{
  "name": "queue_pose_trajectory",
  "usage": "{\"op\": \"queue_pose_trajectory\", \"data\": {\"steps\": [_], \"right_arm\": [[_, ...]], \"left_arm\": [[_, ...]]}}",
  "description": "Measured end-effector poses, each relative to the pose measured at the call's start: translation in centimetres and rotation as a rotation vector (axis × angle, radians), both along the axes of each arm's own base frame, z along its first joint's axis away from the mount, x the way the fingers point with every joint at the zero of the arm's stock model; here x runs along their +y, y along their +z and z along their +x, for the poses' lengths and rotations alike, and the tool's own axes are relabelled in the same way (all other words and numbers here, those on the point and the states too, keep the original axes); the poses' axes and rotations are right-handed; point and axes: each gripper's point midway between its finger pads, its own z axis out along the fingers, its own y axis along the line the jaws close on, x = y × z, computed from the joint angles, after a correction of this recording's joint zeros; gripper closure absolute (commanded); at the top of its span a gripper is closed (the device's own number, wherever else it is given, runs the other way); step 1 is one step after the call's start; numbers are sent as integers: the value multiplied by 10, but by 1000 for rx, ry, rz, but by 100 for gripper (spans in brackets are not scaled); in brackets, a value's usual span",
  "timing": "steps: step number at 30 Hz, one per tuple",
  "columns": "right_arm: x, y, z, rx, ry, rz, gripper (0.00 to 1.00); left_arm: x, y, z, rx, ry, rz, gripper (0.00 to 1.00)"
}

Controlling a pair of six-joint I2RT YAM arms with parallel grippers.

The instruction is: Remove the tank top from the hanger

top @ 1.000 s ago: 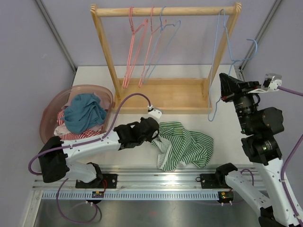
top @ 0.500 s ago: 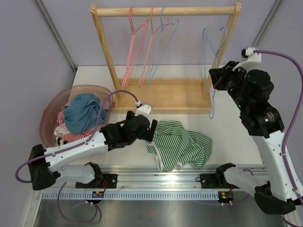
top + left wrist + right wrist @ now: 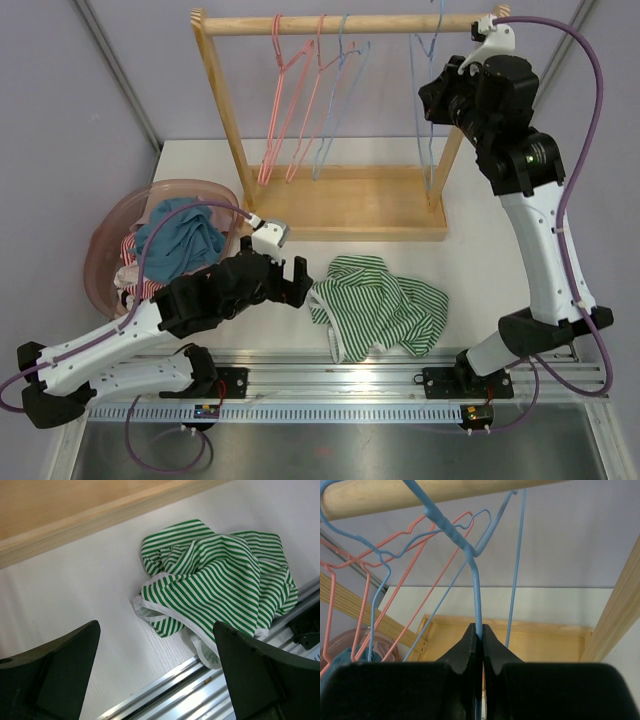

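The green-and-white striped tank top (image 3: 385,310) lies crumpled on the white table, off the hanger; the left wrist view shows the tank top (image 3: 215,580) just ahead. My left gripper (image 3: 297,282) hovers at its left edge, open and empty, with its fingers (image 3: 55,675) spread wide above the table. My right gripper (image 3: 432,100) is raised high beside the wooden rod (image 3: 350,22), shut on the bare blue wire hanger (image 3: 412,120). In the right wrist view the hanger (image 3: 476,585) runs straight up from the right gripper (image 3: 478,632), its hook reaching up by the rod (image 3: 395,495).
Pink and blue wire hangers (image 3: 300,100) hang on the left half of the rack, whose wooden base (image 3: 350,205) sits at the table's back. A pink basin (image 3: 110,235) with clothes stands at the left. A metal rail (image 3: 350,375) runs along the near edge.
My left gripper has opened, let go of the tank top and drawn back to the left. My right arm has carried the blue hanger up from the rack's right post to the rod.
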Motion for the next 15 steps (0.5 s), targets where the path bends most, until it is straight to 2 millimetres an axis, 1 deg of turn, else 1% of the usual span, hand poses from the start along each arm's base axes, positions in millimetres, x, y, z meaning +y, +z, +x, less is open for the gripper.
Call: {"op": "queue_pose_trajectory", "data": {"steps": [3,6,9,12,13,14,15], "right_arm": [[5,-3,18,13,-5,-9,100],[5,-20,33,60,-12,-24,100],[2,-39,43,112,-21,-37,100],[0,-50,46,137,-24,-41,99],[-1,-52,47,140,-25,-41,93],[-1,-53,47,144,-26,-42,83],[-1,-56,46,151,-25,-42,51]], "left_arm": [[-4,-6,-9,3,-39,5,1],[-8,-13,-18,2,-78,6,1],[-16,-10,-23,-12,-108,-11,1],[-24,-6,-25,-32,-131,-23,1],[-26,-6,-25,-36,-136,-19,1],[-28,-8,-25,-38,-140,-15,1],[-32,-10,-25,-37,-145,-6,1]]}}
